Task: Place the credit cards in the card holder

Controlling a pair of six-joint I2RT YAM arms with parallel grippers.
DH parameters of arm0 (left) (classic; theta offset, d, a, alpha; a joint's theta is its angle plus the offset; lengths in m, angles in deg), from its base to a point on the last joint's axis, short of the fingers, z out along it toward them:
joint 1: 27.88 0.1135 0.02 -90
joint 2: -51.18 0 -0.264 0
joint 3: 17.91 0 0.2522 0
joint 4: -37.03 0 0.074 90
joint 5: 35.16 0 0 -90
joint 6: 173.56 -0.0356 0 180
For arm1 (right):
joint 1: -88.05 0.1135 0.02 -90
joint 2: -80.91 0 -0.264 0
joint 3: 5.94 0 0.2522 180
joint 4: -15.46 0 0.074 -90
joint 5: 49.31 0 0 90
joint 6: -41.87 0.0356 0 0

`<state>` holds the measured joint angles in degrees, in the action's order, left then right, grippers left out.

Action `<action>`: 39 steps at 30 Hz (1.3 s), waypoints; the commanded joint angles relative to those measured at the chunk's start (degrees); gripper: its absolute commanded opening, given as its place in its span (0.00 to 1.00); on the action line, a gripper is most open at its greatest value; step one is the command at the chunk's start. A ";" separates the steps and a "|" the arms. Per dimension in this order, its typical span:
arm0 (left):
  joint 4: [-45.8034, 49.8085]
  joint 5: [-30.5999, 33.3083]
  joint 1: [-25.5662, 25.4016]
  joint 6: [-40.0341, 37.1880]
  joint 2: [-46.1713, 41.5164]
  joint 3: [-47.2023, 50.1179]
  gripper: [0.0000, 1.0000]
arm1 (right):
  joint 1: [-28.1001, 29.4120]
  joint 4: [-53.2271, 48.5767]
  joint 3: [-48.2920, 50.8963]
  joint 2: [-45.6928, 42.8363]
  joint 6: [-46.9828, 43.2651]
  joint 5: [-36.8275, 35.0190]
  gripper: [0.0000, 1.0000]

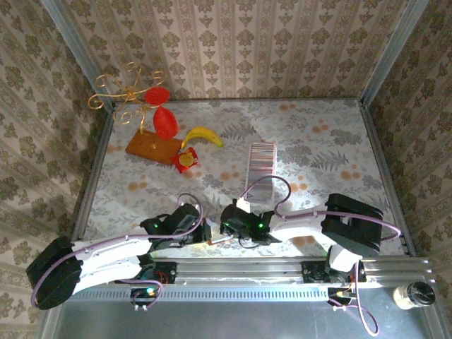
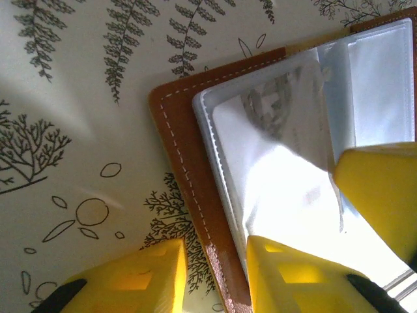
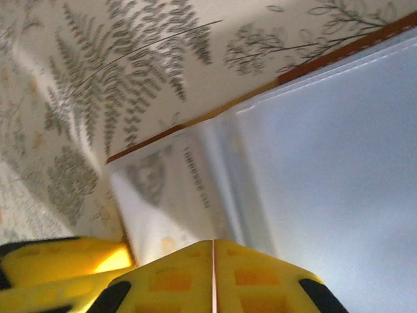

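**A:** Where are the task's things lying?

**B:** The credit cards (image 1: 260, 164) are lying as a striped strip in the middle of the table (image 1: 318, 141) in the top view. The card holder (image 2: 189, 169) is lying open at lower centre, right where both arms are meeting.

**A:** And the fingers?

**B:** The left gripper (image 2: 212, 253) is standing apart across the holder's stitched leather edge, with bare table showing beside one finger, so it isn't clamping. The right gripper (image 3: 213, 251) is pressing shut to a hairline seam. I cannot tell whether a card is sitting in that seam.

**A:** How are the cards going to handle?

**B:** I'm judging them light, thin, stiff and slick, so they will probably slide against each other. I'd be pinching one by a short end. The clear sleeves (image 2: 378, 78) are looking soft and floppy, and a printed card (image 3: 163, 186) is showing through one. The holder is wanting a steady hold on its firm leather border.
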<state>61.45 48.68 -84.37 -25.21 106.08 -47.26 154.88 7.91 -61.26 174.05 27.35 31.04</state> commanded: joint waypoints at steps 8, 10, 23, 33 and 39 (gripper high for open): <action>8.78 -0.46 2.14 -0.60 -3.22 2.46 0.40 | 0.41 -20.97 0.74 -12.21 -1.28 -7.98 0.34; 8.65 -0.44 2.39 -0.60 -3.71 2.49 0.42 | -0.17 -21.01 1.13 -11.96 -1.48 -8.09 0.38; 6.20 -1.32 3.48 -1.57 -1.72 1.88 0.43 | -3.19 -18.62 -1.42 -2.28 -4.87 -3.32 0.43; 3.27 -1.98 3.86 -1.40 1.31 2.37 0.36 | -1.23 -17.06 -3.00 -0.54 -3.76 -1.47 0.47; 2.45 -2.02 3.91 -1.65 1.88 2.77 0.33 | -0.03 -20.43 -4.22 -1.56 -3.95 -3.21 0.50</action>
<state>63.33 45.97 -80.66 -25.69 105.20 -46.76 154.29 -8.09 -64.65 172.28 23.59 28.27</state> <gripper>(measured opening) 0.332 0.497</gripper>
